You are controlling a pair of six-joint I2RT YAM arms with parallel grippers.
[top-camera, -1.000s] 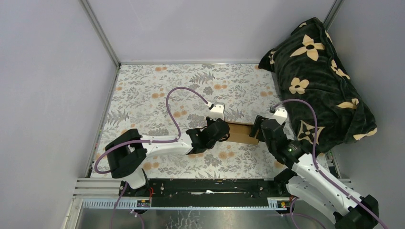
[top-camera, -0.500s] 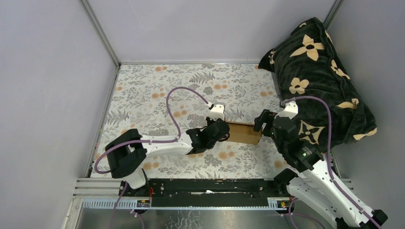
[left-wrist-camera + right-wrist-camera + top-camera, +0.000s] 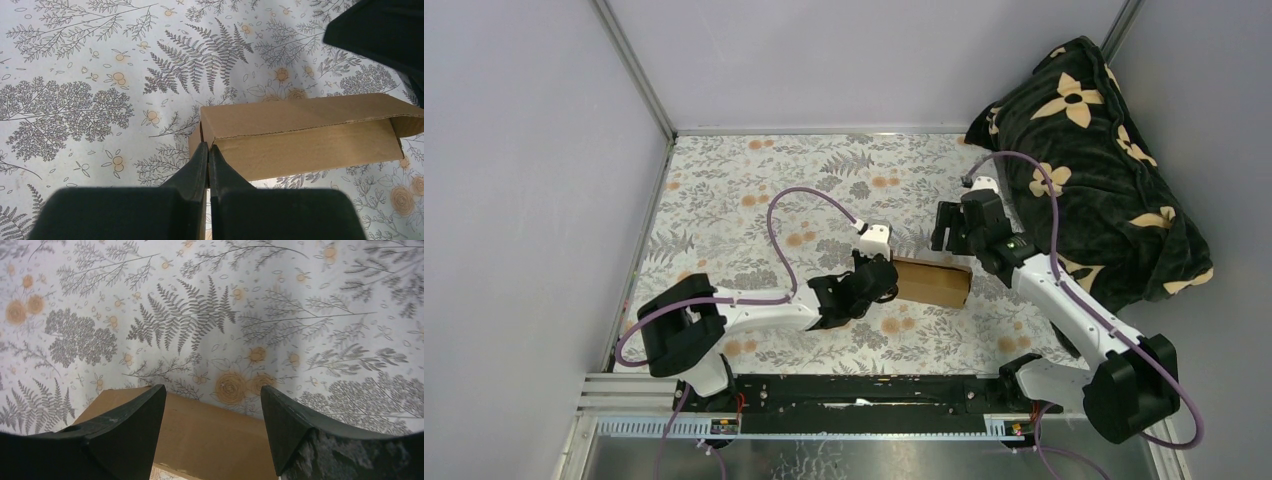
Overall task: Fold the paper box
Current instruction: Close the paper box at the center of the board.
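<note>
A paper box of plain brown cardboard lies on its side on the flower-patterned table. It sits right of the middle and closer to the near edge than the far one, its long side running roughly along that edge.

The left end effector is closed tight, with its tips pressed against the box's left end. Whether a sliver of cardboard is pinched between them cannot be told.

The right end effector hangs spread wide and empty above the box's far side, with only cardboard and table showing between its fingers. A black flowered blanket is heaped in the far right corner.

The body of the box looks formed, while its right end appears open with a flap standing out, so closing that end seems to be the job in hand. To do it well, the left arm should brace its end so the light box cannot slide. The right one should come down square to the loose flap and press it over along its crease without crushing the thin walls.
</note>
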